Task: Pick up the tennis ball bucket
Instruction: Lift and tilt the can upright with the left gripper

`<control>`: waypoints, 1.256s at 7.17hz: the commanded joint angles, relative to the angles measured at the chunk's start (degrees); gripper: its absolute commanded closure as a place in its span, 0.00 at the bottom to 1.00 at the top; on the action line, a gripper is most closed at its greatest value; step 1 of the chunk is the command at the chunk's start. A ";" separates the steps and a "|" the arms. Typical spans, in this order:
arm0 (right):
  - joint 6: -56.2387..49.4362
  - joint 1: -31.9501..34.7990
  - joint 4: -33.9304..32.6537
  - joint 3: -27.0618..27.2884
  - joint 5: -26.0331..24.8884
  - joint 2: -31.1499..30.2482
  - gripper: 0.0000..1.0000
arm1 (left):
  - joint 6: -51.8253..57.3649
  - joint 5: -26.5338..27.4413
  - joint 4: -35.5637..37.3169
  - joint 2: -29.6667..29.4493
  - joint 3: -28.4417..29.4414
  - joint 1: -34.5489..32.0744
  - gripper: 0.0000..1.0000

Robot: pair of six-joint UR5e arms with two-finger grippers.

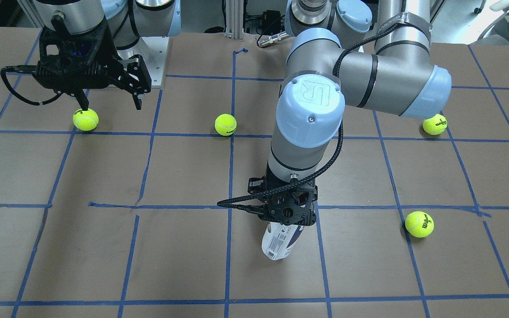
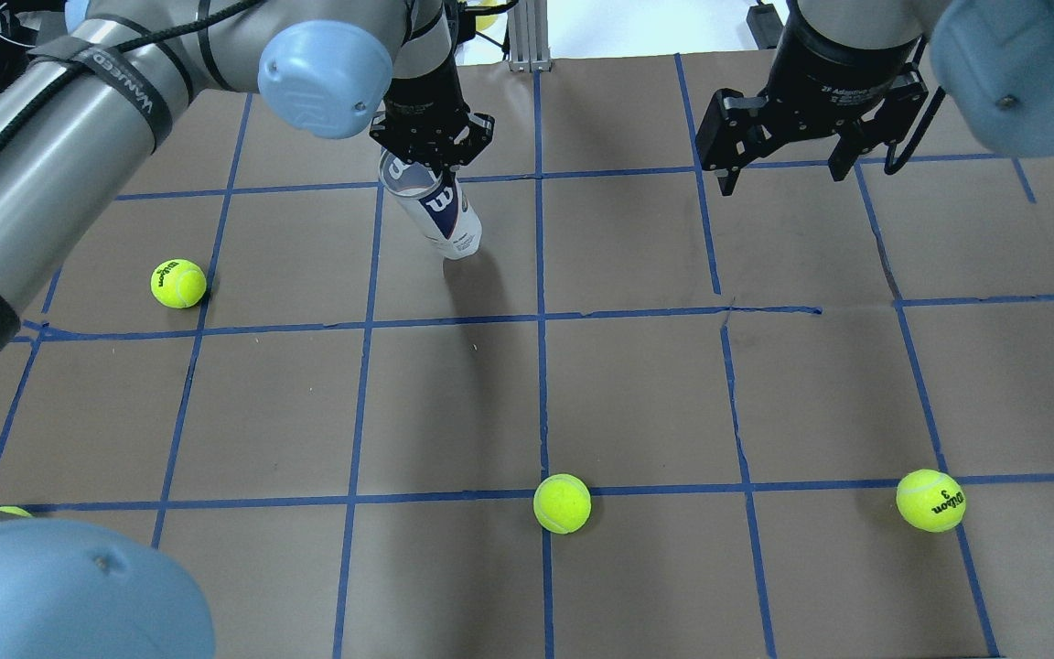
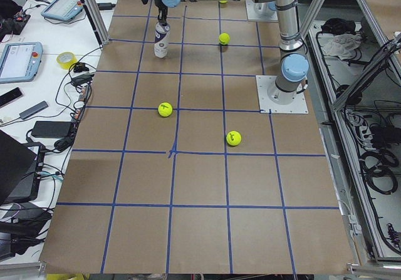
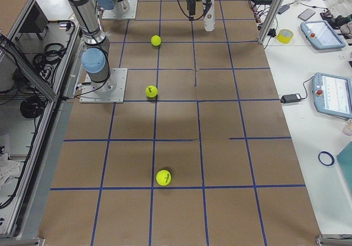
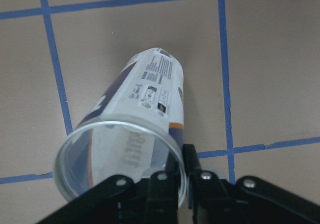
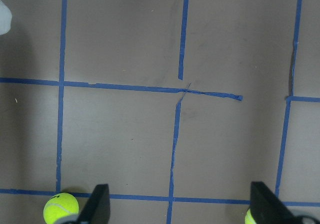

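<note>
The tennis ball bucket (image 2: 440, 210) is a clear tube with a white and navy label. It hangs tilted from my left gripper (image 2: 431, 160). It also shows in the front view (image 1: 279, 240) and in the left wrist view (image 5: 145, 103). In the left wrist view my left gripper (image 5: 182, 179) is shut on the tube's open rim, one finger inside and one outside. The tube is empty. I cannot tell whether its base touches the table. My right gripper (image 2: 783, 183) is open and empty, well to the tube's right, above bare table between two tennis balls.
Yellow-green tennis balls lie on the brown table with blue tape lines: one near the tube (image 2: 178, 283), one in the near middle (image 2: 562, 502), one at near right (image 2: 930, 500). My left arm's elbow (image 1: 312, 110) hangs over the table's near left.
</note>
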 commanded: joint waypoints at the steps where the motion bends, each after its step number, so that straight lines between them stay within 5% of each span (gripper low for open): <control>1: 0.00 0.00 0.00 -0.02 0.00 -0.01 0.00 | -0.27 1.58 -1.14 -3.06 3.55 -0.92 1.00; 3: 0.00 0.00 0.00 0.06 -0.09 -0.01 0.00 | -2.12 1.23 -0.24 -5.09 3.63 -1.28 1.00; 5: 0.00 0.00 0.00 0.24 0.00 -0.09 0.00 | -2.21 1.23 -0.25 -5.80 3.81 -1.28 0.26; 6: 0.00 0.00 0.00 0.41 0.00 -0.18 0.00 | -2.90 1.23 -0.25 -5.28 3.90 -1.28 0.00; 9: 0.00 0.00 0.00 0.59 0.00 -0.45 0.00 | -3.61 1.14 1.76 -0.98 4.07 -1.89 0.00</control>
